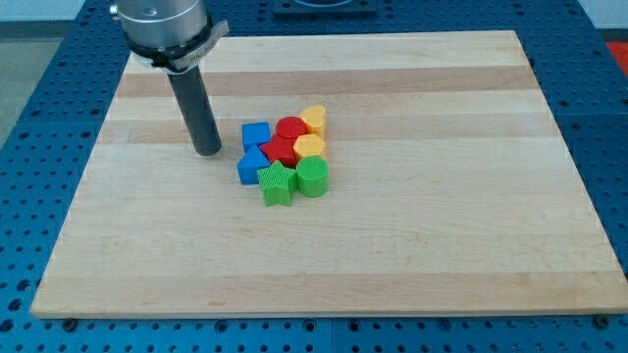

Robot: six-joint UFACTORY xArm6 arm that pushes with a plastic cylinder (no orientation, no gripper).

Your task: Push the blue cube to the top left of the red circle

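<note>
The blue cube (255,135) sits at the left of a tight cluster of blocks near the board's middle. The red circle (289,128) is just to its right. My tip (208,150) rests on the board just left of the blue cube, a small gap apart. A second blue block (252,166) lies below the cube. A red star-like block (284,150) sits under the red circle.
A yellow heart (314,120) and a yellow block (310,146) lie at the cluster's right. A green star (277,183) and a green round block (312,177) lie at its bottom. The wooden board (442,216) sits on a blue perforated table.
</note>
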